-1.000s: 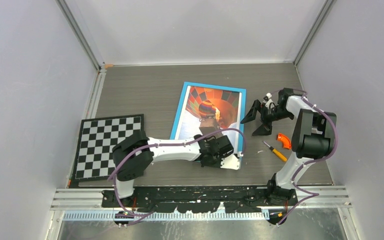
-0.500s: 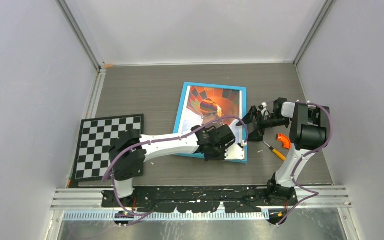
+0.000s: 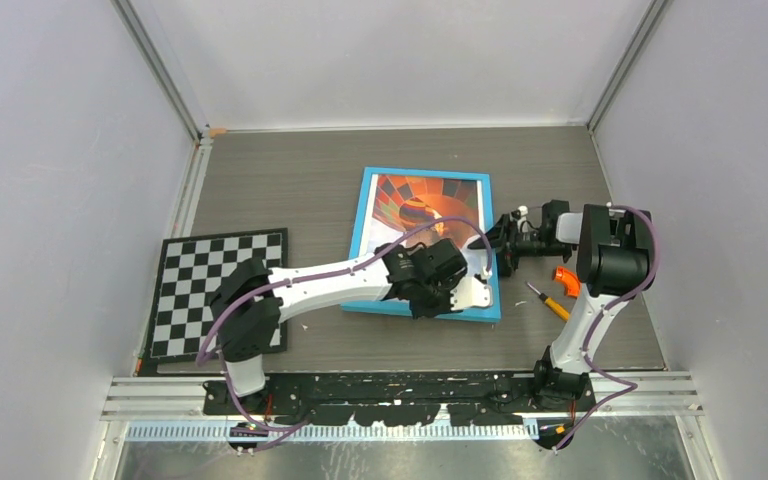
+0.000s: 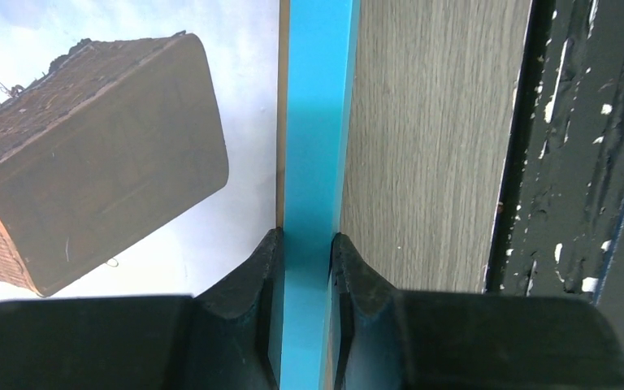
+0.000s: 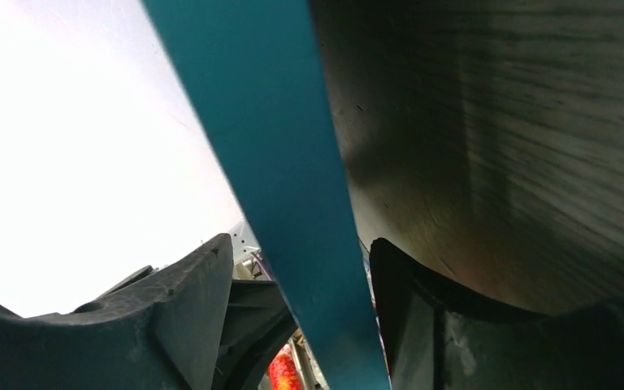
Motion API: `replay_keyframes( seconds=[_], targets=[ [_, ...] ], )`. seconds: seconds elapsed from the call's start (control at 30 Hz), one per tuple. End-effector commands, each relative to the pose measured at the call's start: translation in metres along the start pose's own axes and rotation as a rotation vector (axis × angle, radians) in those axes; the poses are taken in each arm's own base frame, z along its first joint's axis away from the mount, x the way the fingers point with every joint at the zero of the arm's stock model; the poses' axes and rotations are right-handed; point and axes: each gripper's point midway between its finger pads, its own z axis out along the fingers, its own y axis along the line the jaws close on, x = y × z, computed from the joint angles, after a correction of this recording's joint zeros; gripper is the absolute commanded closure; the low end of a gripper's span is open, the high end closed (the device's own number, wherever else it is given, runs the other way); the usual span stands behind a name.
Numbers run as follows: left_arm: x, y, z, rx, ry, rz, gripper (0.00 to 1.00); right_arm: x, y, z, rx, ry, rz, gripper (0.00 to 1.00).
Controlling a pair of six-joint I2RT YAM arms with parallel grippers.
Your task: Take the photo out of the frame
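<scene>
The frame [image 3: 358,240], with its bright-blue border, lies mid-table holding the photo [image 3: 420,205] of an orange-red balloon. My left gripper [image 3: 452,306] sits at the frame's near edge. In the left wrist view it [image 4: 305,252] is shut on the blue border [image 4: 317,122], one finger on the photo [image 4: 97,162] side and one on the table side. My right gripper [image 3: 500,245] is at the frame's right edge. In the right wrist view its jaws [image 5: 301,260] straddle the blue edge [image 5: 268,146], open, with a gap at the left finger [image 5: 187,301].
A black-and-white checkerboard [image 3: 215,290] lies at the left. An orange-handled tool [image 3: 563,284] lies right of the frame, beside the right arm. Grey walls close in the table on three sides. A black rail [image 3: 410,385] runs along the near edge.
The left gripper has lifted the frame's near edge. The right gripper moved left onto the frame's right edge, its jaws narrowing.
</scene>
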Motion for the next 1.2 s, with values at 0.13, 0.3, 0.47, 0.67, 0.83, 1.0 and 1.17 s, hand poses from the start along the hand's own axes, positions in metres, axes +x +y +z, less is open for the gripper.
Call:
replay_keyframes(
  seconds=[0.13,0.3,0.47,0.67,0.83,1.0,1.17],
  targets=[
    [-0.053,0.023,-0.039,-0.034,-0.209,-0.106,1.00,0.007,0.012,-0.001,-0.034,0.014,-0.004,0.59],
    [-0.052,0.036,-0.055,-0.046,-0.225,-0.190,0.76,0.013,0.031,-0.013,0.002,0.009,-0.062,0.96],
    [-0.050,0.058,-0.082,-0.088,-0.287,-0.275,0.15,0.021,0.050,-0.028,0.038,0.006,-0.094,0.99],
    [-0.049,0.093,-0.130,-0.240,-0.325,-0.232,0.00,0.015,0.081,-0.043,0.076,-0.054,-0.124,0.99],
    [-0.016,0.142,-0.167,-0.321,-0.344,-0.427,0.00,-0.003,0.111,-0.059,0.149,-0.140,-0.199,0.99],
    [0.027,0.161,-0.185,-0.412,-0.281,-0.508,0.00,-0.019,0.126,-0.081,0.316,-0.155,-0.294,0.99],
    [0.063,0.180,-0.206,-0.481,-0.263,-0.624,0.00,-0.029,0.153,-0.095,0.383,-0.191,-0.449,0.99]
  ],
)
